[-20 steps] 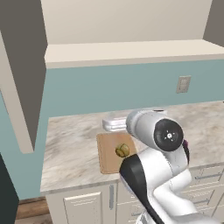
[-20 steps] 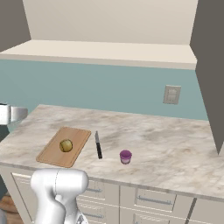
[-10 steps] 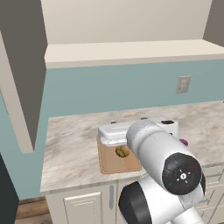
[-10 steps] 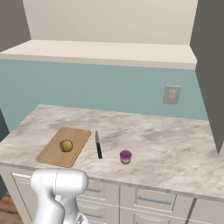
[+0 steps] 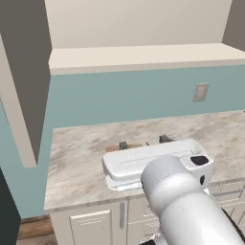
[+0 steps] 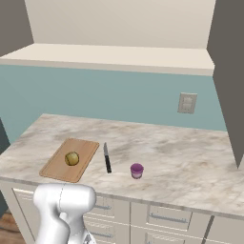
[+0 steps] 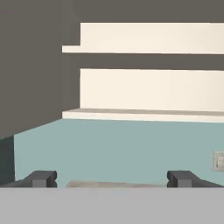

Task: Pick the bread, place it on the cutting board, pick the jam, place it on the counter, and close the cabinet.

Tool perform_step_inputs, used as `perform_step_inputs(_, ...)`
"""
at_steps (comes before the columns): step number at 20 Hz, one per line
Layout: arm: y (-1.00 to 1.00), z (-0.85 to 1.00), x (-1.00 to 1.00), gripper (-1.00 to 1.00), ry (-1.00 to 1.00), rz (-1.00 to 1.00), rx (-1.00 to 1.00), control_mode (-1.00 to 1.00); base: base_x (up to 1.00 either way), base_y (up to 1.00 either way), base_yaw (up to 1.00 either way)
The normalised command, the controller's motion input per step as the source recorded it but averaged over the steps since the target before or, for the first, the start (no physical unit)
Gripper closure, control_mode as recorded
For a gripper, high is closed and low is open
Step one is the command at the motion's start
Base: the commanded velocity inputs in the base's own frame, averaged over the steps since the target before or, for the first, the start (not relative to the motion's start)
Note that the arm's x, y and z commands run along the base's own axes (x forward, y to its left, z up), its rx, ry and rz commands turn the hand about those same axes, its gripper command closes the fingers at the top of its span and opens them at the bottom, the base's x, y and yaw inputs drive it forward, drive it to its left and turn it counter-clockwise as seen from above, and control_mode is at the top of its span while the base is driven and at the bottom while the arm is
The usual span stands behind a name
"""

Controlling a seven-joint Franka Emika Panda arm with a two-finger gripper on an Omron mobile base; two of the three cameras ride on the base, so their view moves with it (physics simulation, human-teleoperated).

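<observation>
Since half a second ago the arm has drawn back from the wall: in the left base view its white hand now lies flat across the middle of the counter [image 5: 76,158], hiding most of the board, with the gripper [image 5: 143,142] pointing away toward the wall. The fingers [image 7: 43,178] stand wide apart with nothing between them, and the hand view looks level at the open cabinet [image 7: 148,87] and its cream shelves. Nothing on the worktop has shifted. The bread [image 6: 72,158] sits on the cutting board [image 6: 62,169] at the counter's left end, in the right base view. A dark knife [image 6: 107,157] lies just beside the board's right edge, and the jam [image 6: 137,170] stands on the bare stone a little right of the knife, apart from it. The counter is beige-grey marbled stone over cream drawer fronts [image 6: 162,219]. Behind it runs a teal wall [image 6: 119,97] with a pale outlet plate [image 6: 187,103], and the grey cabinet doors [image 6: 228,71] hang open at either side.
</observation>
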Motion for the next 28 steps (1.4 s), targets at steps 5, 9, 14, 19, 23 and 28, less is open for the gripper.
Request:
perform_step_inputs(5, 0.14, 0.17, -0.64, -1.00, -0.19, 0.06, 0.00, -1.00, 0.00, 0.00, 0.00)
perform_step_inputs(9, 0.22, 0.13, -0.60, -1.00, -0.15, 0.02, 0.00, -1.00, 0.00, 0.00, 0.00)
perform_step_inputs(14, 0.22, 0.00, -0.26, -1.00, 0.00, 0.01, 0.00, -1.00, 0.00, 0.00, 0.00)
perform_step_inputs(19, 0.28, 0.00, -0.14, -1.00, 0.00, 0.03, 0.00, -1.00, 0.00, 0.00, 0.00)
perform_step_inputs(23, 0.42, 0.00, -0.16, -1.00, 0.00, 0.06, 0.00, -1.00, 0.00, 0.00, 0.00)
perform_step_inputs(28, 0.40, 0.00, -0.10, -1.00, 0.00, 0.06, 0.00, -1.00, 0.00, 0.00, 0.00)
